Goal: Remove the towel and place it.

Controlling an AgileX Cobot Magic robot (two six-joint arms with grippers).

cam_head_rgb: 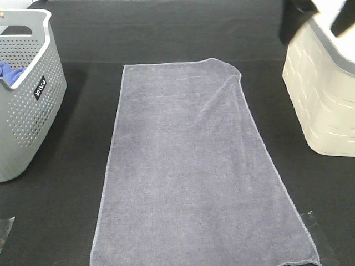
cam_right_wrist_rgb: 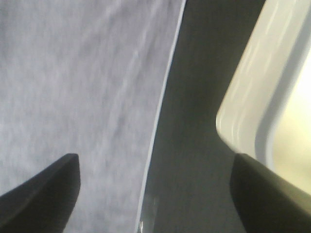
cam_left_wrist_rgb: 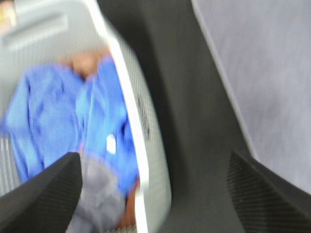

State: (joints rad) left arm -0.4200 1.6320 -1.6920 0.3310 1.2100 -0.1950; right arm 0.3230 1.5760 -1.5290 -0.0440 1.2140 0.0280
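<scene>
- The left gripper [cam_left_wrist_rgb: 154,194] shows only in its wrist view: two dark, textured fingers [cam_left_wrist_rgb: 46,194] spread wide apart with nothing between them, hanging above the rim of the grey basket and the black strip of table beside it.
- The right gripper [cam_right_wrist_rgb: 154,194] likewise has its two dark fingers [cam_right_wrist_rgb: 43,194] standing far apart and empty, over the right hem of the towel and the bare table next to the cream basket.
- Only the right gripper can be made out in the high view, a blurred dark and white shape over the cream basket at the far right corner.
- The large rectangular greyish-lavender terry towel [cam_head_rgb: 194,166] with a thin stitched hem lies spread flat on the black table [cam_head_rgb: 77,183], running from the middle toward the near edge, between the two baskets and touching neither. Its far right corner is rounded and slightly creased.
- One grey perforated plastic basket [cam_head_rgb: 30,105] stands at the far left. A small dark label on its side carries white letters, too small to read surely.
- Inside it lies one bright blue cloth [cam_left_wrist_rgb: 58,111], bunched, with some grey fabric beside it.
- One cream plastic basket [cam_head_rgb: 321,100] with slotted walls stands at the far right; its contents cannot be seen.
</scene>
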